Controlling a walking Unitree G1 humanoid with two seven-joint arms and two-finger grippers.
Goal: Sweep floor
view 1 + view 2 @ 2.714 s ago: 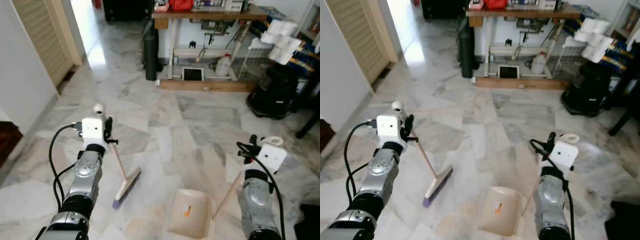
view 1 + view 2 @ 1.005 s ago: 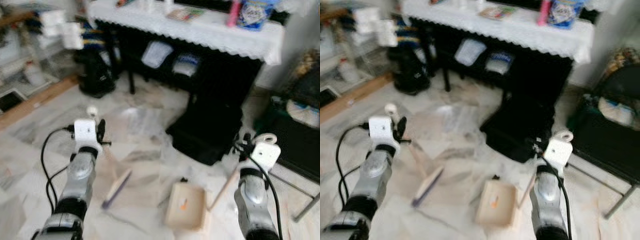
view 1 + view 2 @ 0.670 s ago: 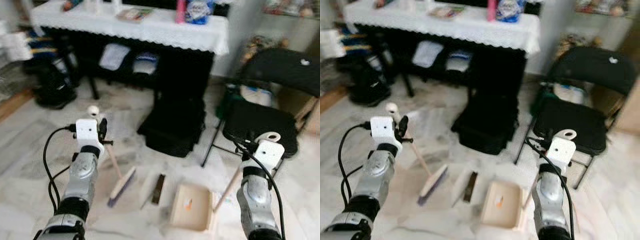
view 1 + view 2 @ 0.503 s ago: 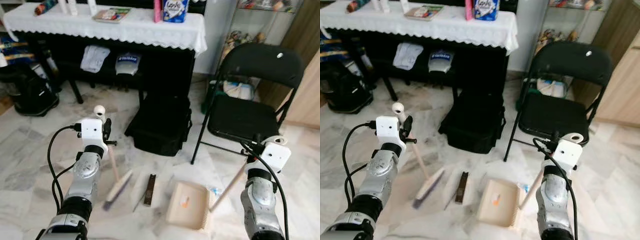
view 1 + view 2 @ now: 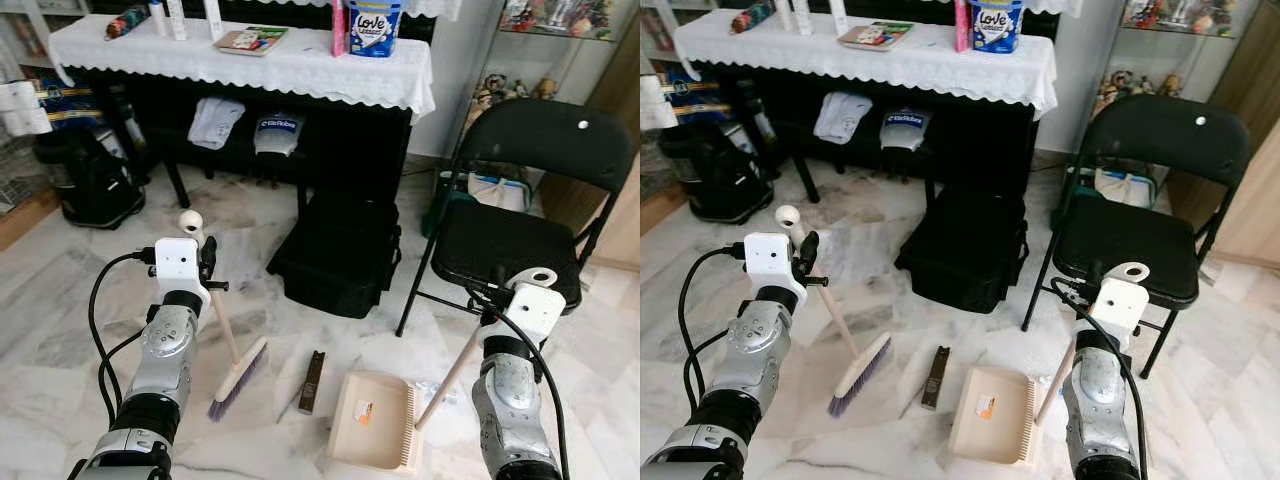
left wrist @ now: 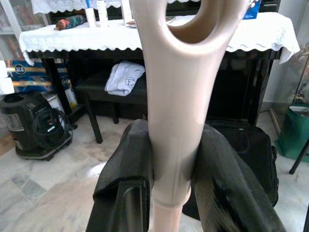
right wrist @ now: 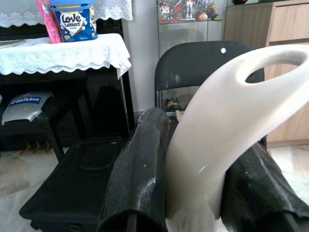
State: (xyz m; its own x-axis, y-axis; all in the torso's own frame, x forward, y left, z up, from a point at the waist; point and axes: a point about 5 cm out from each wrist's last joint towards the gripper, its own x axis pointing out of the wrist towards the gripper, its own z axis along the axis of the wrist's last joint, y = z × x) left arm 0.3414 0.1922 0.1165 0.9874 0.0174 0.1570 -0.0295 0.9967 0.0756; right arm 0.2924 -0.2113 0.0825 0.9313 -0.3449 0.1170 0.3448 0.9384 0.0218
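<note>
My left gripper (image 5: pixel 207 277) is shut on the pale handle of a broom (image 5: pixel 228 340). Its two black fingers (image 6: pixel 126 164) clamp the handle just below the hanging loop. The brush head (image 5: pixel 238 379) rests on the marble floor in front of me. My right gripper (image 7: pixel 193 169) is shut on the upright white handle of a beige dustpan (image 5: pixel 375 433), which lies flat on the floor between the arms. A dark flat strip (image 5: pixel 313 381) lies on the floor between brush head and dustpan. A small pale scrap (image 5: pixel 426 388) sits by the dustpan's right edge.
A black bag (image 5: pixel 340 255) stands on the floor ahead, under a dark table with a white lace cloth (image 5: pixel 250 62). A black folding chair (image 5: pixel 520 235) is close on the right. A black appliance (image 5: pixel 88 180) stands at the far left.
The camera has swung from the room with the wooden workbench to this table and chair. Both grippers keep the same hold on broom and dustpan. The dark strip has come into view.
</note>
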